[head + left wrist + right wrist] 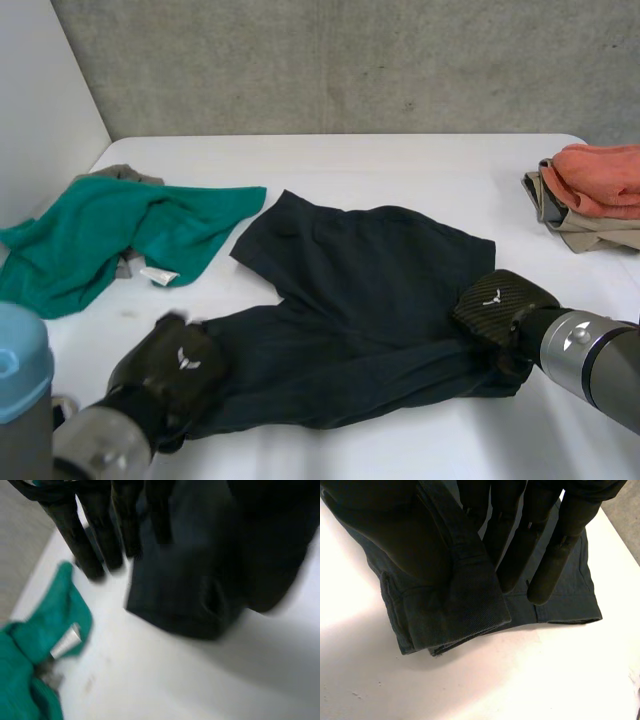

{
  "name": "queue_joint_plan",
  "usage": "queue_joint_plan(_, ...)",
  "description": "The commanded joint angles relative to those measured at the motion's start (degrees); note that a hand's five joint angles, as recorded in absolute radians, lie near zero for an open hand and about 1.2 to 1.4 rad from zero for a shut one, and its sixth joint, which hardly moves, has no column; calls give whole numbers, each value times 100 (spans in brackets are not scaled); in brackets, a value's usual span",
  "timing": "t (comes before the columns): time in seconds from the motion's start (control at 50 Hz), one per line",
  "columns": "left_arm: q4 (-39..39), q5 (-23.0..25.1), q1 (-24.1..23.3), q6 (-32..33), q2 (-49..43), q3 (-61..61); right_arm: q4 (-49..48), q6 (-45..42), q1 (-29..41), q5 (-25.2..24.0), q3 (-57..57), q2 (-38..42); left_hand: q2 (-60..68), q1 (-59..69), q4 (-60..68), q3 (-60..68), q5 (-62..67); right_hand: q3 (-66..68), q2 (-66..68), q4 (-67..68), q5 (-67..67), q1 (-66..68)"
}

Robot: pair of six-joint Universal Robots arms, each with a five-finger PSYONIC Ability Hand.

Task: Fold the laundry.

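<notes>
Five cloths: dark garment, green cloth, orange cloth, beige cloth, grey cloth.

**Where there's room on the table**

We've got the dark garment sprawled over the middle of the table, so nothing passes low there. The left edge is clogged by the green cloth, with a grey cloth poking out behind it. Only a thin bare lane runs between those and the garment. The far right corner holds an orange cloth piled on a beige cloth. The strip along the far edge between the heaps is bare, and so is the gap between the garment and that pile. Our left hand sits at the garment's near left end and our right hand pinches its right end, with bare table along the near edge between the arms.
</notes>
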Motion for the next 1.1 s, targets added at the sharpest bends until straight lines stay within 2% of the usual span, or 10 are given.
queue_joint_plan(0.02, 1548, 112, -20, 148, -885, 1041, -76, 20, -2, -48, 38, 13, -1712, -1121, -1669, -1734, -1659, 1181, 1297, 1142, 1238, 1628)
queue_joint_plan(0.12, 1971, 673, 392, 253, -1737, 1682, -120, 20, 16, -56, 64, 22, -1411, -819, -1367, -1432, -1357, 1181, 1297, 1142, 1238, 1628)
queue_joint_plan(0.22, 2033, 1578, 990, 323, -3106, 2612, -286, 29, 16, -48, 99, 48, -520, 71, -477, -542, -467, 1181, 1297, 1142, 1238, 1628)
queue_joint_plan(0.46, 2051, 2124, 1474, 315, -4937, 4381, -497, 38, 60, -21, 187, 294, 944, 1535, 987, 922, 997, 1181, 1297, 1142, 1238, 1628)
queue_joint_plan(0.5, 2086, 2221, 1509, 288, -5052, 4487, -541, 38, 60, -12, 187, 338, 1915, 2507, 1959, 1894, 1968, 1181, 1297, 1142, 1238, 1628)
queue_joint_plan(0.56, 2305, 2397, 1518, 262, -5158, 4566, -568, 38, 60, -12, 187, 338, 5023, 5615, 5067, 5002, 5077, 1181, 1297, 1142, 1238, 1628)
queue_joint_plan(0.58, 2384, 2397, 1518, 253, -5158, 4566, -577, 38, 51, -12, 187, 338, 5031, 5622, 5074, 5009, 5084, 1181, 1297, 1142, 1238, 1628)
queue_joint_plan(0.88, 2780, 825, 1395, 332, -4745, 3943, -726, 108, 77, -12, 187, 330, 5031, 5622, 5074, 5009, 5084, 1181, 1297, 1142, 1238, 1628)
queue_joint_plan(0.98, 2763, 43, 1316, 350, -4718, 3907, -726, 126, 77, -12, 196, 330, 5031, 5622, 5074, 5009, 5084, 1181, 1297, 1142, 1238, 1628)
queue_joint_plan(1.1, 2763, -20, 1290, 332, -4692, 3846, -796, 143, 95, -4, 248, 330, 5031, 5622, 5074, 5009, 5084, 1181, 1297, 1142, 1238, 1628)
